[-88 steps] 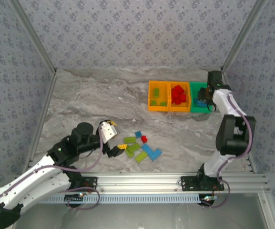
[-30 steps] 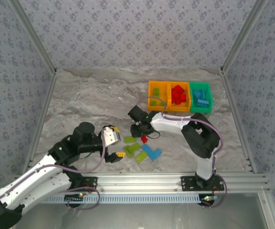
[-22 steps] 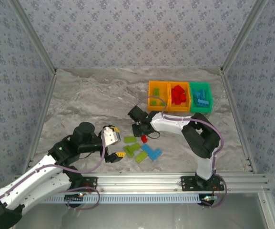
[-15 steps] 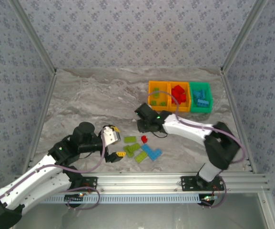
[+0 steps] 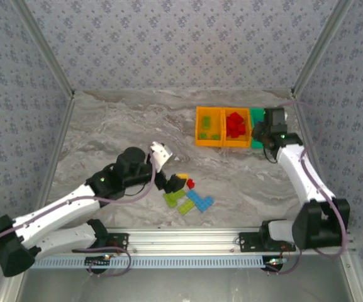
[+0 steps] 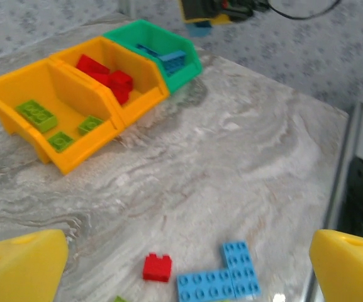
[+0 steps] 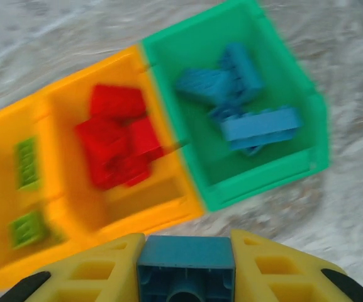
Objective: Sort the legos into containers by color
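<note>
Partly done: the green bin holds blue bricks, one orange bin red, the other lime. The right gripper clamps a blue brick above the bins, by the green one. The left gripper, spread wide, hovers over the loose red brick, blue bricks and lime bricks on the table.

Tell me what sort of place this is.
Probably a robot test cell: two arms bolted to a metal rail, patterned walls boxing in a marble-look table, the right tool holding a blue brick near colour-sorted bins.
</note>
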